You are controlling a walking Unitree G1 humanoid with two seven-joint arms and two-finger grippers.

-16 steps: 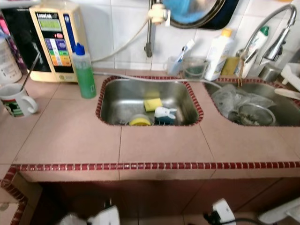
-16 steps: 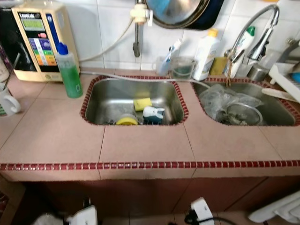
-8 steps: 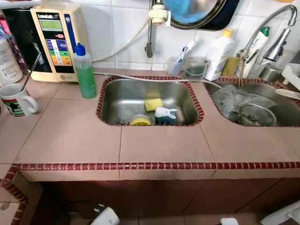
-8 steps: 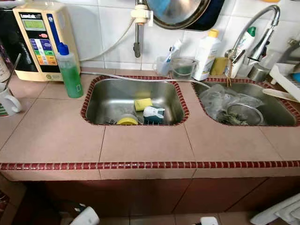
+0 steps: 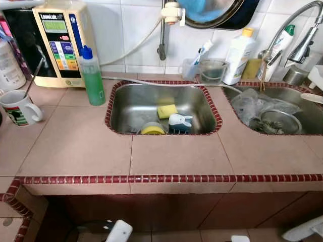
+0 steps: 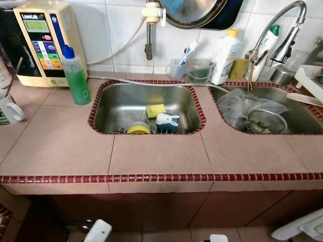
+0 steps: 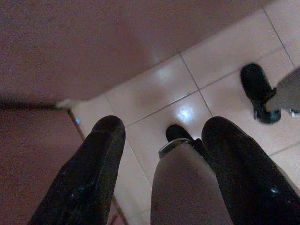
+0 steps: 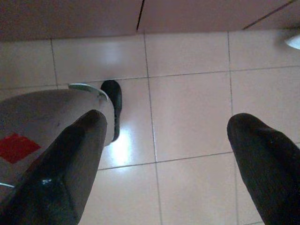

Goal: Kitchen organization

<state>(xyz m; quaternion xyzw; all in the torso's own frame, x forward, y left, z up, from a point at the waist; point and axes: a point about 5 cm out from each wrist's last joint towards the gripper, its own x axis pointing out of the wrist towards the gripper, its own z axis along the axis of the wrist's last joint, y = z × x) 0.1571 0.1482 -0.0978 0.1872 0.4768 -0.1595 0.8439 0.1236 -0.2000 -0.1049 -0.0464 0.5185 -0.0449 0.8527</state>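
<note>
Pink-tiled counter [image 5: 75, 146] edged with dark red trim, white-tiled wall behind. Both arms hang idle below counter level, well beneath the work surface. Left gripper [image 7: 159, 164]: jaws apart, holding nothing, a grey leg and black shoe showing between them over pale floor tile [image 7: 154, 93]. Right gripper [image 8: 168, 154]: jaws wide apart, likewise over floor. Left sink [image 5: 151, 103] holds a yellow sponge [image 5: 166, 111]. Green soap bottle [image 5: 92, 75] stands upright beside that sink; white mug [image 5: 19, 107] near the counter's left end.
</note>
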